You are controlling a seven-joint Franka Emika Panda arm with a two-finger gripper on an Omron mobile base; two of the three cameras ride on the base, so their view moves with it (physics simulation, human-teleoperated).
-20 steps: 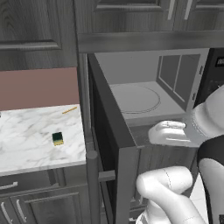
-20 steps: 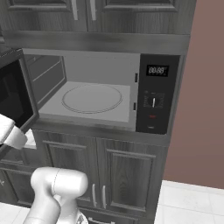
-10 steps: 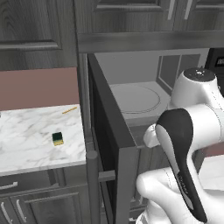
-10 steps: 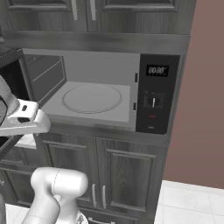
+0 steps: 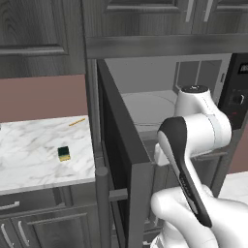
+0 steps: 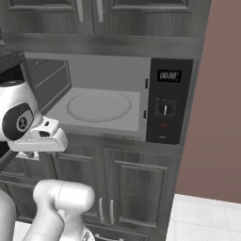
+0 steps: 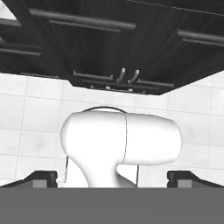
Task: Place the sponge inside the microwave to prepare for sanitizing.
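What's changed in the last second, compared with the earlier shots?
Only the arm moved: it swung in toward the open microwave mouth and now stands folded in front of it. In the hand view, the gripper points down at floor tiles, fingertips wide apart, holding nothing. The sponge stayed on the marble counter, beside the thin stick; the door stayed open.

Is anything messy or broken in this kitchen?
Nothing looks broken or spilled. The microwave stands with its door swung wide, on purpose. The sponge sits flat on the marble counter, and a thin yellow stick lies farther back.
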